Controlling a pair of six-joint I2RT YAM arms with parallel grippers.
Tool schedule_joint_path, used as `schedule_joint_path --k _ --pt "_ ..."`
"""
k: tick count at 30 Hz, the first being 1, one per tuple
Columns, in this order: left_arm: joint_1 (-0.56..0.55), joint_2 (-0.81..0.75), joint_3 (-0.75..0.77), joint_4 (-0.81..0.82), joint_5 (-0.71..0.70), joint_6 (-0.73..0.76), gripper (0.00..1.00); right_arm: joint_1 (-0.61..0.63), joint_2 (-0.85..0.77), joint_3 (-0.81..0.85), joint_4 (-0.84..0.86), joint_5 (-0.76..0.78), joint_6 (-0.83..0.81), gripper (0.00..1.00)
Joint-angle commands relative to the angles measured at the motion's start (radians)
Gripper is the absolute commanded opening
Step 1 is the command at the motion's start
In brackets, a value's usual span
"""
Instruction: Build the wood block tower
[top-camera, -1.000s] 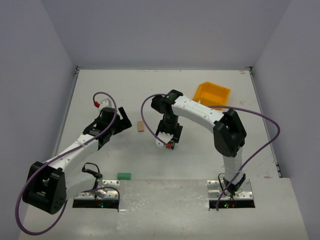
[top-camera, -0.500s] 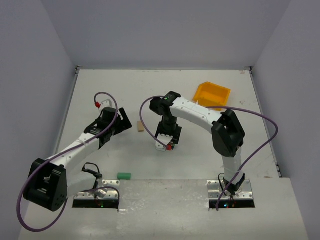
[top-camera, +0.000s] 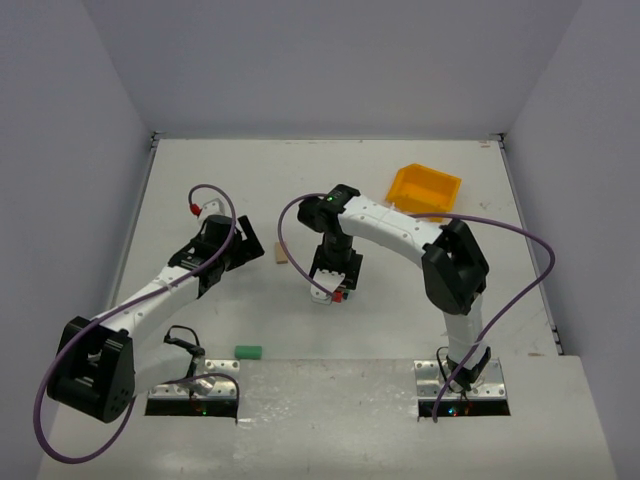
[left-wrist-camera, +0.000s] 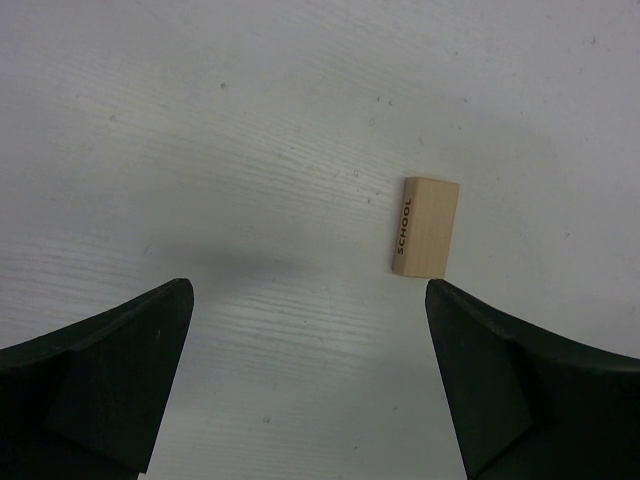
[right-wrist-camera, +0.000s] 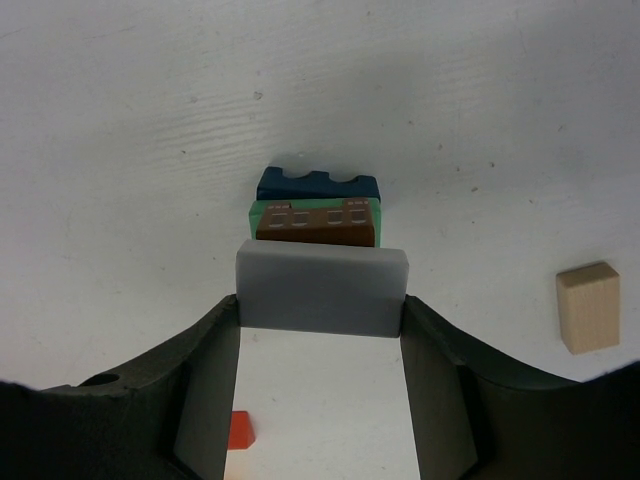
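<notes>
Nearby, right pincer (right-wrist-camera: 320, 318) gripping grey block (right-wrist-camera: 322, 288), tan block (right-wrist-camera: 588, 307), yellow bin (top-camera: 435, 174)

A white table (top-camera: 200, 170) fills the bottom of a three-sided enclosure. Its surface is matte and, seen close from the wrist views, streaked with a faint wood grain and a few small dark specks. A plain back wall (top-camera: 330, 60), left wall (top-camera: 60, 150) and right wall (top-camera: 590, 150), all pale grey with a lavender cast, rise from the table's edges, and a thin dark seam (top-camera: 330, 137) runs along the far edge. A speckled grey ledge (top-camera: 330, 420) spans the near side, and the light is soft and even, leaving only faint, blurred shadows on the table.
</notes>
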Motion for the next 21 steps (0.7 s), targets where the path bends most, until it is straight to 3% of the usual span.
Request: schedule_joint_path --k 1,6,21 --pt "-0.001 0.001 0.039 0.037 -0.006 0.011 1.0 0.008 0.005 0.019 -0.171 0.001 -0.09 0.59" --pt "-0.001 0.001 0.039 0.037 -0.004 0.011 1.0 0.008 0.011 0.025 -0.171 0.006 -0.076 0.63" --pt "-0.001 0.01 0.039 0.039 -0.003 0.012 1.0 0.01 0.012 0.027 -0.171 0.021 -0.051 0.58"
